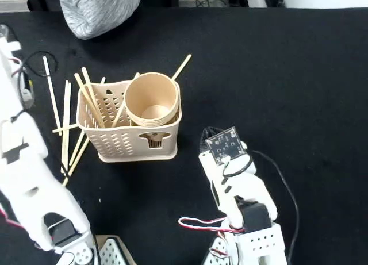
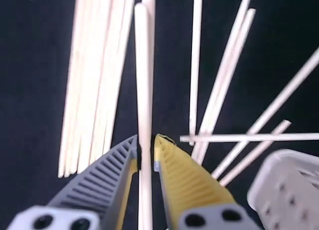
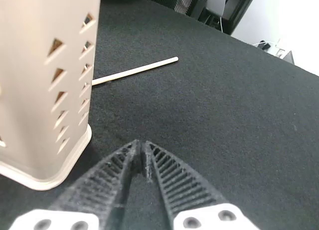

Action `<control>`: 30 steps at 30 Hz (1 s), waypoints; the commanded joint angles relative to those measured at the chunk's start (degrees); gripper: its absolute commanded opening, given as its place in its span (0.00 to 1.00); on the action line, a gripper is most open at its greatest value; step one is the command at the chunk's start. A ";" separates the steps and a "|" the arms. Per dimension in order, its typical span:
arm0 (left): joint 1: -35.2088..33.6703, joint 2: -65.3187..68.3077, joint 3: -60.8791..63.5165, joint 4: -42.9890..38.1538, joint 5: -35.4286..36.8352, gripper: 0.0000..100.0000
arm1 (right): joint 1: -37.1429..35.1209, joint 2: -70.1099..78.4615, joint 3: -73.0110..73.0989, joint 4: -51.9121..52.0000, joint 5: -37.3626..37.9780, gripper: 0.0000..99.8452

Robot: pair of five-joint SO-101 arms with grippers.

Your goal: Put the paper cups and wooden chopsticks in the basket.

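Spreading wide under everything as black table [image 1: 287, 75], bearing the basket [image 1: 129, 139] with nested paper cups [image 1: 151, 98] and several wooden chopsticks [image 1: 92, 101] inside, more loose chopsticks [image 1: 66, 121] just beside it, left gripper [image 2: 146, 152] clamping two chopsticks, right gripper [image 3: 139, 152] closed on nothing near the basket's wall.

I log my black ribbed right gripper [image 3: 141, 150], jaws pressed together on nothing, over the black cloth table [image 3: 234, 110]. Beige perforated plastic basket [image 3: 45, 85] at its ten o'clock. Pale wooden chopstick [image 3: 137, 70] flat at twelve o'clock, one end behind the basket.
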 commanded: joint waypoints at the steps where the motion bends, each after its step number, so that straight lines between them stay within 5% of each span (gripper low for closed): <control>1: 0.57 -15.65 3.91 -0.35 2.90 0.03 | 0.70 -5.05 -0.22 -0.18 0.70 0.02; 14: 0.92 -45.19 35.12 -22.33 10.11 0.03 | 0.70 -5.05 -0.22 -0.18 0.70 0.02; 30: 13.49 -90.99 70.20 -58.02 15.82 0.03 | 0.70 -5.05 -0.22 -0.18 0.79 0.02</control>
